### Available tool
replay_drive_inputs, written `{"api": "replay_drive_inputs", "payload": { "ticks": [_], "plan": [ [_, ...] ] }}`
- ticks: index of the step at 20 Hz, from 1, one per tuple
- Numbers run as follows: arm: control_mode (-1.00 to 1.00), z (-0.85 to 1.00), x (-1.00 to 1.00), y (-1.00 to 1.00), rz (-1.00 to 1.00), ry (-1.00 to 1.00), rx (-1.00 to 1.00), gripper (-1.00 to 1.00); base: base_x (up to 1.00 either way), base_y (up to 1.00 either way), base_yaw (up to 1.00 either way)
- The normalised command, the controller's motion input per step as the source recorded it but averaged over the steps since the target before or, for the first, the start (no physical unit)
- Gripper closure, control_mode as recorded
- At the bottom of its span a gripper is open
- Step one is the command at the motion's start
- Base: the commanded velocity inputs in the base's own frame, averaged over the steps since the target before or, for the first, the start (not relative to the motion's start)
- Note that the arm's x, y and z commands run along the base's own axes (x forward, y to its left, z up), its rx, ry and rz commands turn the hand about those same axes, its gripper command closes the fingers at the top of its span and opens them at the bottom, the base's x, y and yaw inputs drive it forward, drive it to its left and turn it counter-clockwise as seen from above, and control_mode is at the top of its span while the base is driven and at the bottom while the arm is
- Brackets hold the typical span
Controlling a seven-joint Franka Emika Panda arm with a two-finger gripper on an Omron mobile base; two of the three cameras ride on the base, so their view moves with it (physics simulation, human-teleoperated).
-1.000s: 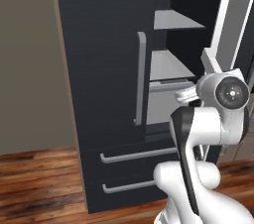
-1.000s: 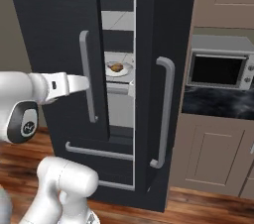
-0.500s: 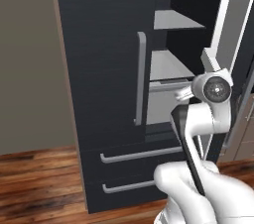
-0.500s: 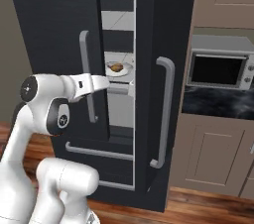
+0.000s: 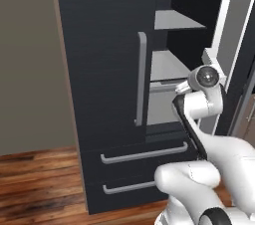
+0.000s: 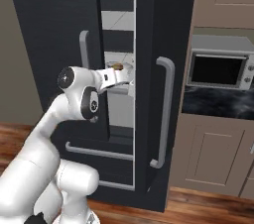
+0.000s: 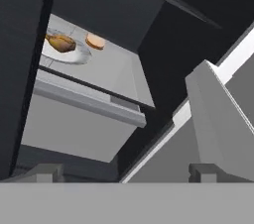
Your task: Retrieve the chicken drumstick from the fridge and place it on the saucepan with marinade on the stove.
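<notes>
Inside, the fridge (image 6: pixel 149 29) stood ajar on a wooden floor (image 5: pixel 40 184), with a microwave (image 6: pixel 218 69) at its three o'clock. Its grey shelf (image 7: pixel 114 69) carried a white plate (image 7: pixel 74 55) holding the chicken drumstick (image 7: pixel 61 43), a bun (image 7: pixel 95 41) beside. The gripper (image 6: pixel 130 75) hung open, empty, at the gap.

Fridge (image 6: pixel 59 29): left and centre of the right base view, door ajar. Microwave (image 6: pixel 221 69): right of it, on the counter (image 6: pixel 218 103). Hand view, upper left: drumstick (image 7: pixel 60 43) on plate (image 7: pixel 74 55) on shelf (image 7: pixel 106 72); bun (image 7: pixel 95 41) just beside, right.
</notes>
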Motion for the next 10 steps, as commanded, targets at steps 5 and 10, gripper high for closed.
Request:
{"api": "replay_drive_inputs", "payload": {
  "ticks": [5,10],
  "plan": [
    [-1.00,-0.26,0.87,-0.38,-0.02,0.07,-0.04,-1.00,0.00,0.00,0.00],
    [-1.00,-0.28,0.30,-0.77,-0.12,0.08,-0.13,-1.00,0.00,0.00,0.00]
  ]
}}
